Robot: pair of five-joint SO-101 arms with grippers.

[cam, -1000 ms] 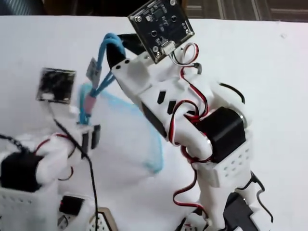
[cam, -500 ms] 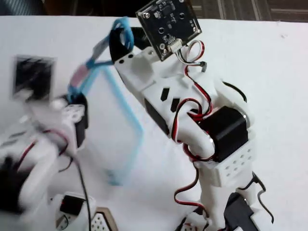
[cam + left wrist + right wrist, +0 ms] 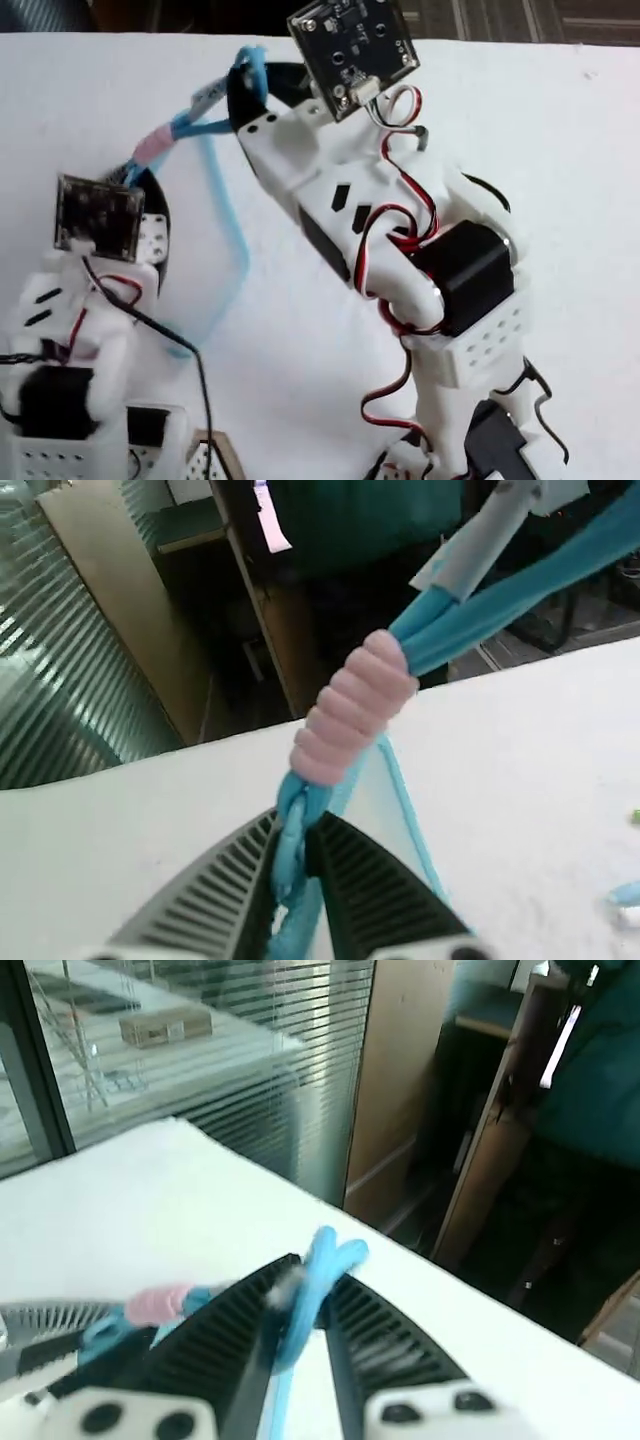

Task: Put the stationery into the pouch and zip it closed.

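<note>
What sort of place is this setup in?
Probably an office or lab room: a white worktable, slatted window blinds, and a wooden panel beyond the table.

1. A white table [image 3: 560, 150] spreads across the high view; a dark strip of floor [image 3: 150, 15] runs along the top edge; a ribbed grey thing [image 3: 40, 12] sits in the upper left corner.
2. In the left wrist view, slatted blinds [image 3: 70, 680] stand beside a light wooden panel [image 3: 130, 610], beyond the table's far edge.
3. In the right wrist view, a brown box [image 3: 165, 1027] shows through the blinds; it lies on a pale surface.
</note>
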